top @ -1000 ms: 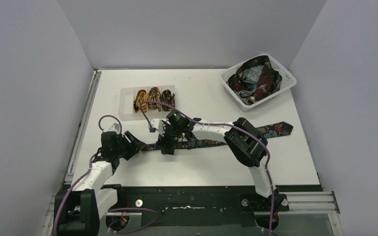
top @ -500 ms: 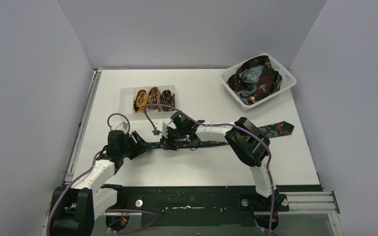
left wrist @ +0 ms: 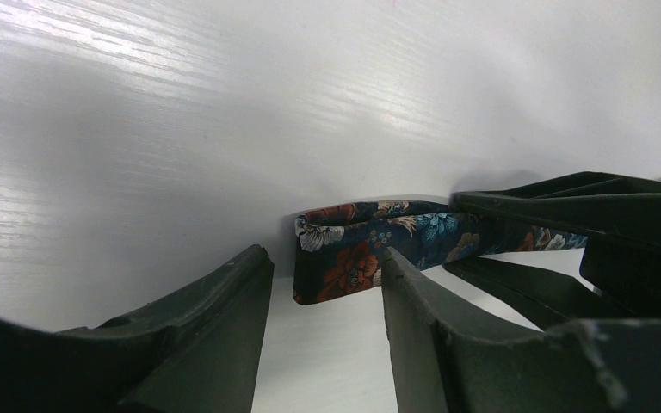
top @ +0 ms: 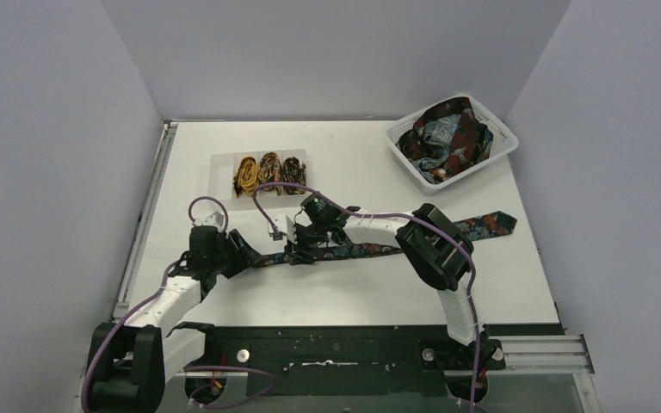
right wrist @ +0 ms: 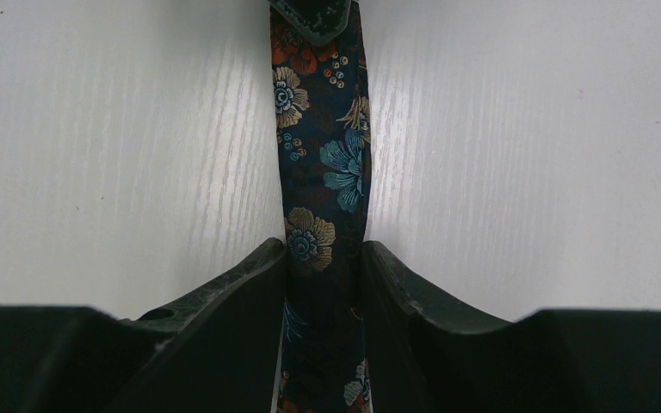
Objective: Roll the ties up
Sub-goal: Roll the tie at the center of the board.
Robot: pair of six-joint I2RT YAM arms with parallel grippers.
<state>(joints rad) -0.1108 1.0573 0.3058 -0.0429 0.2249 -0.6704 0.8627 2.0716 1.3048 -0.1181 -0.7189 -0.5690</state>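
Tie (right wrist: 323,163) clamped in right pincer (right wrist: 324,251) — left pincer (left wrist: 325,258) apart, straddling its folded end.

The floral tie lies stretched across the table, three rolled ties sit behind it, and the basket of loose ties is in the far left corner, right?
No: the top external view shows the basket of loose ties in the far right corner. The floral tie and the three rolled ties are as you said.
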